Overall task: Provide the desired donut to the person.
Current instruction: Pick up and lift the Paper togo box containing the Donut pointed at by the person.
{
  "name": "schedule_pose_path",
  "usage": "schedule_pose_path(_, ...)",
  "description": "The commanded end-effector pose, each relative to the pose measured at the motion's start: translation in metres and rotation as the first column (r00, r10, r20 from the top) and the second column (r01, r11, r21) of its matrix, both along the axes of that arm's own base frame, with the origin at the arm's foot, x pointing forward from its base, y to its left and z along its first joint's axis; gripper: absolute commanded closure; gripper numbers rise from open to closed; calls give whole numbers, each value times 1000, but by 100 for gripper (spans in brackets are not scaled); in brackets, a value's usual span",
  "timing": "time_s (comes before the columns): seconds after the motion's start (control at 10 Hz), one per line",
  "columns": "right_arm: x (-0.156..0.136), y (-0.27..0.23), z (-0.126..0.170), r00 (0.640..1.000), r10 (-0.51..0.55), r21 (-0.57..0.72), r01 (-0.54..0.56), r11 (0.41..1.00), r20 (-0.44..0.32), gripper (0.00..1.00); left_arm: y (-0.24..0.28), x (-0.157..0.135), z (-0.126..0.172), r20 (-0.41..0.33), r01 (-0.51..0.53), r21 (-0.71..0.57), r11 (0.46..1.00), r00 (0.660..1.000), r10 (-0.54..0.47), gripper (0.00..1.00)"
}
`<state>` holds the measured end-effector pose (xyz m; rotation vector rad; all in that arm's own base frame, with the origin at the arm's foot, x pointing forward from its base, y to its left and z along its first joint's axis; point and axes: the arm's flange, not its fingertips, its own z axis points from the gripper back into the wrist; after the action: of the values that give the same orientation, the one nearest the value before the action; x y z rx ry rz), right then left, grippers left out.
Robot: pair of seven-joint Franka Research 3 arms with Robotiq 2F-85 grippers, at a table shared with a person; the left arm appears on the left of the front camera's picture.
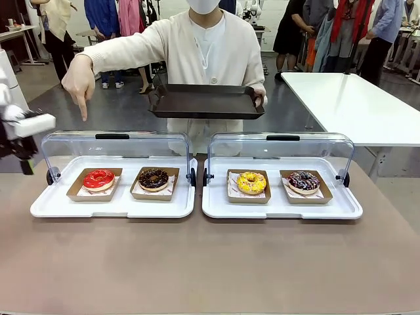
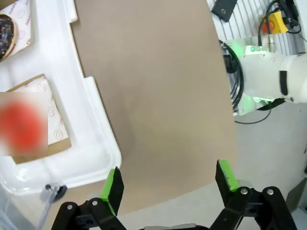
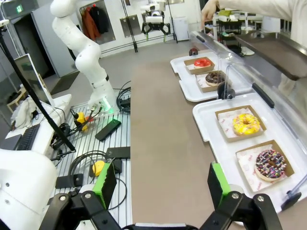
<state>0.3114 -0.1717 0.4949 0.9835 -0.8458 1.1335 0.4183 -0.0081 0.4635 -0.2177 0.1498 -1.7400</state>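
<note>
The person (image 1: 210, 46) stands at the far side and holds a dark tray (image 1: 205, 102) in one hand. The other hand (image 1: 80, 85) points a finger down at the red-iced donut (image 1: 98, 178) in the left white tray (image 1: 111, 207). The same red donut (image 2: 21, 124) appears blurred in the left wrist view, left of my open left gripper (image 2: 168, 179), which hovers at the table's left end, beside the left tray. My right gripper (image 3: 160, 184) is open too, over the table beside the right tray (image 3: 211, 139), with nothing between its fingers.
A chocolate donut (image 1: 153, 178) shares the left tray. A yellow donut (image 1: 251, 182) and a dark sprinkled donut (image 1: 303, 181) lie in the right tray (image 1: 282, 207). Both clear lids (image 1: 117, 147) stand raised behind the trays. Bare brown table (image 1: 210, 262) lies in front.
</note>
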Motion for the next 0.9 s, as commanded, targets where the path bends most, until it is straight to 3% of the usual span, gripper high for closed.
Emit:
schedule_pose_path(0.0, 1, 0, 0, 1000, 4, 8, -4, 1000, 5, 0, -10, 9, -26, 85, -26, 78, 997, 996, 19, 0)
schedule_pose_path(0.2, 1, 0, 0, 1000, 4, 8, -4, 1000, 5, 0, -21, 11, -53, 199, -40, 132, 990, 980, 13, 0)
schedule_pose_path(0.5, 1, 0, 0, 1000, 4, 8, -4, 1000, 5, 0, -22, 17, -68, 305, -28, 72, 997, 952, 5, 0)
schedule_pose_path(0.7, 1, 0, 0, 1000, 4, 8, -4, 1000, 5, 0, -11, 16, -50, 301, 6, -49, 999, 954, 9, 0)
schedule_pose_path(0.8, 1, 0, 0, 1000, 4, 8, -4, 1000, 5, 0, -21, 22, -62, 293, -31, 71, 997, 956, 8, 0)
